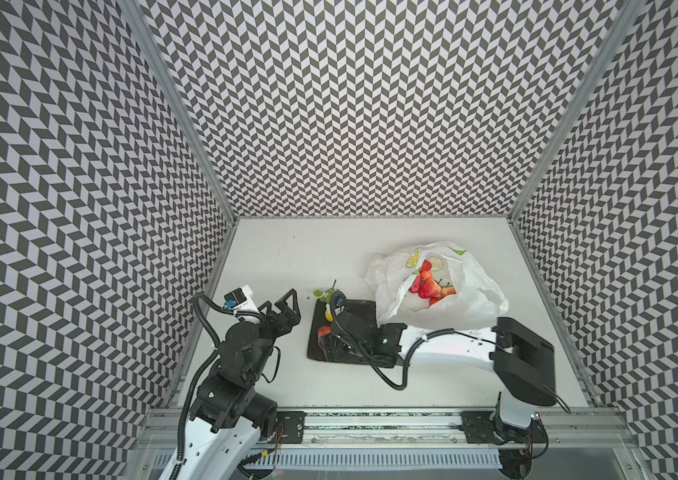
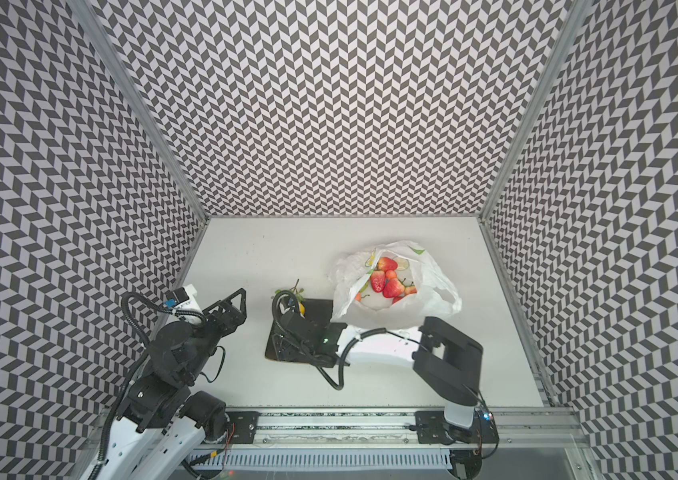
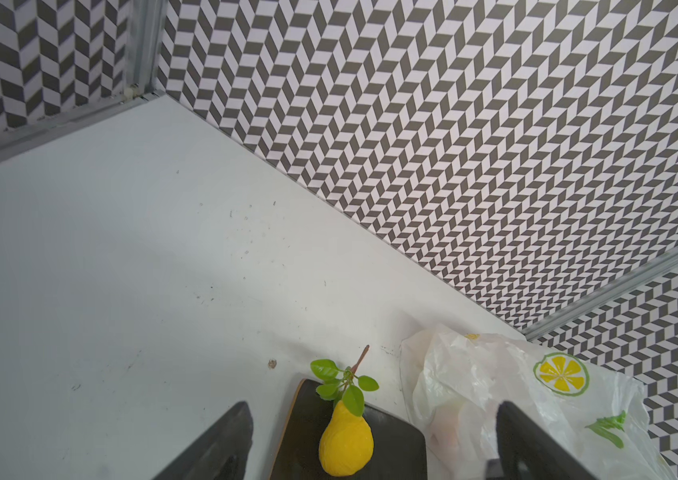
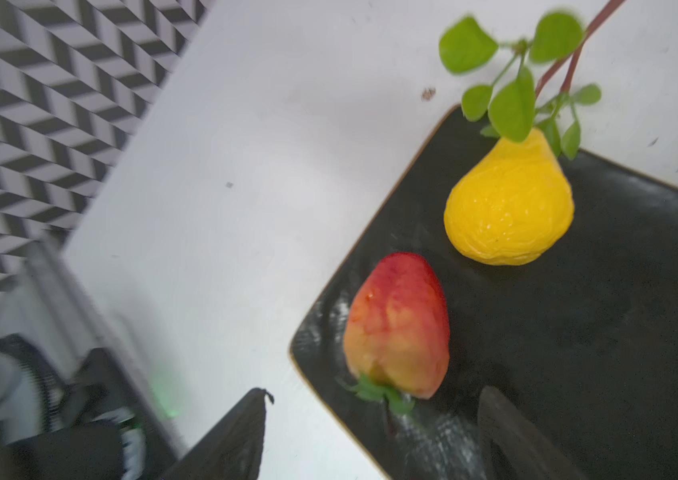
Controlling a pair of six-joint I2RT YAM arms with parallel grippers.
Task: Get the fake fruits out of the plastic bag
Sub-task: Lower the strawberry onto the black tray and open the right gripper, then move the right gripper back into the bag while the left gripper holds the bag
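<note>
A thin, crinkly, translucent white plastic bag (image 1: 470, 303) printed with lemon slices lay on the right rear part of the white counter (image 1: 283, 257), its mouth gaping upward. Inside it, in both top views, sat a cluster of glossy red strawberries (image 1: 428, 287) with a few orange-red pieces among them, too small to name. The bag's near-left edge reached the far right corner of a dark square plate (image 1: 364, 311). Whether it rested on the plate could not be told.

Two fruits lay on the plate, out of the bag. One was a glossy yellow pear-shaped fruit (image 4: 508, 208) whose green leafy twig stuck out past the plate's far edge over the counter. The other was a smooth red-and-yellow fruit (image 4: 399, 324) with a small green calyx, near the plate's left edge. The two lay close but apart.

The right hand (image 4: 374, 394) hung over the plate with its fingers (image 4: 241, 436) spread wide. The red-and-yellow fruit lay just ahead of the gap between them, clear on either side, and the hand gripped nothing. The left hand (image 1: 283, 304) stood left of the plate and apart from it, its jaws wide and empty.
</note>
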